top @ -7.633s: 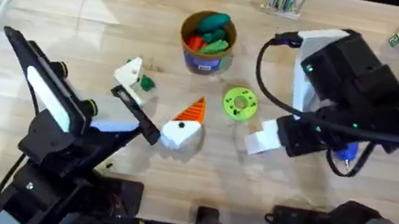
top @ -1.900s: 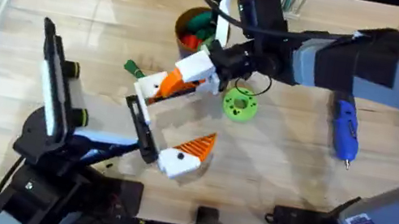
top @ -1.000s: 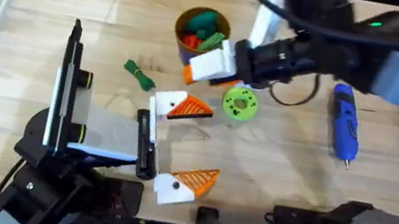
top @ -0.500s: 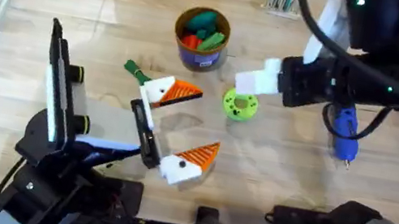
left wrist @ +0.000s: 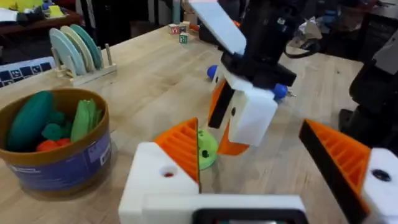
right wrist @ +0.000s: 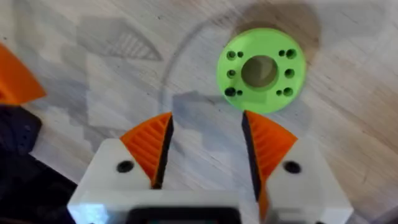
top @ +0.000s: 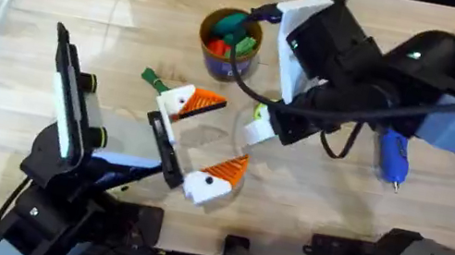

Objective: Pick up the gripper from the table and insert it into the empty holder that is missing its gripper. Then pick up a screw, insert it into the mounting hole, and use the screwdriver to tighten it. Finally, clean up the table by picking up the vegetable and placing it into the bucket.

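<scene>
While poised just short of the lime-green disc (right wrist: 261, 70) — right gripper (right wrist: 205, 146), pads spread, pinching nothing

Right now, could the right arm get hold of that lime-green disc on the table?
Probably yes. The right gripper hovers with its fingers apart just short of the green disc, which lies flat on the bare table with nothing between them.

No legible text — bucket (left wrist: 59, 163) label unreadable
</scene>
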You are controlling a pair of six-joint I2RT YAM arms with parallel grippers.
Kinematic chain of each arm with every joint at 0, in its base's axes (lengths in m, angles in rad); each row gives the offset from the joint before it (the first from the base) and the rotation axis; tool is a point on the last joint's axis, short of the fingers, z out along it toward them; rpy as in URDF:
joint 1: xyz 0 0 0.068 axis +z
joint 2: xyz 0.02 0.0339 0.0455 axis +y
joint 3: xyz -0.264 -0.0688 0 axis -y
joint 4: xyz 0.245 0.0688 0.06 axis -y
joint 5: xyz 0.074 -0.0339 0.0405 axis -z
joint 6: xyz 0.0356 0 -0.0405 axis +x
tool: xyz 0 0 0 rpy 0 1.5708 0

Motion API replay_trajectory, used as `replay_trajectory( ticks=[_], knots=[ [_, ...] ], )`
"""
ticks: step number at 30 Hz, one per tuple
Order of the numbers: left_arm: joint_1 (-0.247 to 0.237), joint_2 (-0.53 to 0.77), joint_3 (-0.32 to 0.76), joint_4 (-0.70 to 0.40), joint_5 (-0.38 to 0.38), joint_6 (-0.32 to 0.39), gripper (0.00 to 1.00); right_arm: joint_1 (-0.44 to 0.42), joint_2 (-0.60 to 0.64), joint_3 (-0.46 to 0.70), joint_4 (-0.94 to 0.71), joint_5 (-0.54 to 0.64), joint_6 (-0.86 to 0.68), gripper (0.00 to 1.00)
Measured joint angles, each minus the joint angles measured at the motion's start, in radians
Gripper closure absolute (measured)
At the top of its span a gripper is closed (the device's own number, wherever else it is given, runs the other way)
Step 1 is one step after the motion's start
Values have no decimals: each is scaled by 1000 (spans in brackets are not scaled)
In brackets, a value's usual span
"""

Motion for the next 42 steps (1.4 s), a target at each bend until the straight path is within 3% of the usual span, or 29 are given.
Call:
replay_trajectory(
  ticks=[12,16,26,30,34,37,42],
  knots=[
    [0,0,0,0,-3,0,15,0,124,0,50,30,-4,516],
    [0,0,0,0,-3,0,15,0,167,-1,59,47,-7,663],
    [0,0,0,0,-3,0,16,0,173,-2,91,55,-7,722],
    [0,0,0,0,-3,0,15,0,173,-2,93,56,-7,827],
    [0,0,0,0,-3,0,15,0,173,-2,86,74,-7,861],
    [0,0,0,0,-3,0,15,0,173,-2,85,99,-7,983],
    [0,0,0,0,-3,0,15,0,172,-1,76,123,-9,994]
  ],
)
